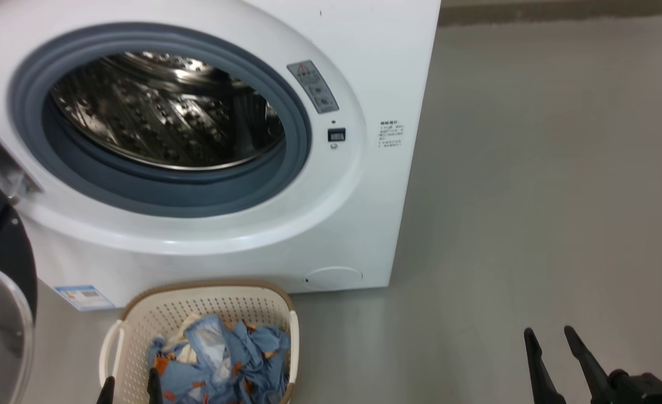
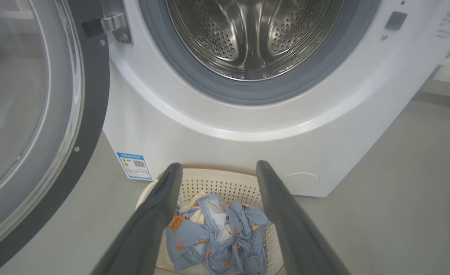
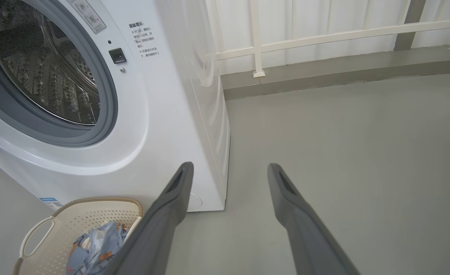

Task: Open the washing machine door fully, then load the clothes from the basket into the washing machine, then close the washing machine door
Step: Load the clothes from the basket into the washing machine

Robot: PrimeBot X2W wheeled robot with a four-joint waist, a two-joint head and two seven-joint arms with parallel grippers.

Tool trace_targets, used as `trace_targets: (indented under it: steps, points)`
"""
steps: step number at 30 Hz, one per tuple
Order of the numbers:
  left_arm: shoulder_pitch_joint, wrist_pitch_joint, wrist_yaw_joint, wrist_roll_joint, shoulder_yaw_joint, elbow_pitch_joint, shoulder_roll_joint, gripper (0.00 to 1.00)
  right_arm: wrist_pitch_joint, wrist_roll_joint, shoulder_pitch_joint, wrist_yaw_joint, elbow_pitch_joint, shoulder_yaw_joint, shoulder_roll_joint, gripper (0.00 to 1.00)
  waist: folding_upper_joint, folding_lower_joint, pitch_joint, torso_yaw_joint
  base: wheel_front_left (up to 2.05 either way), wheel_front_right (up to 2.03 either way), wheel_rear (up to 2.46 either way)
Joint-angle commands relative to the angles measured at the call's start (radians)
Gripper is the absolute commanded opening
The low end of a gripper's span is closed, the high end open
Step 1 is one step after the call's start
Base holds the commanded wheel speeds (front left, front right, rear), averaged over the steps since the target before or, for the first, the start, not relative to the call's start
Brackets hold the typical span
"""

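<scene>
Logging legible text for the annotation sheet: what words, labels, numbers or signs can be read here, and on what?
"温馨提示:" heading of the printed notice on the washing machine front; lines beneath too small.
Grey warning sticker, red triangle sign: text blurred.
Blue sticker, QR code: text too small.

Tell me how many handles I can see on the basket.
2. In the head view, the left handle is on the left side of the basket, and the right handle is on its right side. No others seem hidden.
</scene>
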Motion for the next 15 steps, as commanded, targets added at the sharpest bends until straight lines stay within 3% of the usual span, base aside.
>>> trace_targets:
  steps: [1,15]
  points:
    - [-0.066,-0.007,-0.009,-0.008,0.029,0.012,0.005,1.00,-0.012,0.008,-0.048,0.002,-0.023,0.031,-0.010,1.00,0.0000,0.0000,0.056,-0.017,0.00,0.00,0.00]
    - [-0.409,0.005,-0.106,-0.032,0.014,0.434,0.038,1.00,-0.012,-0.001,-0.172,0.002,-0.049,0.035,-0.010,1.00,0.0000,0.0000,0.332,-0.064,0.00,0.00,0.00]
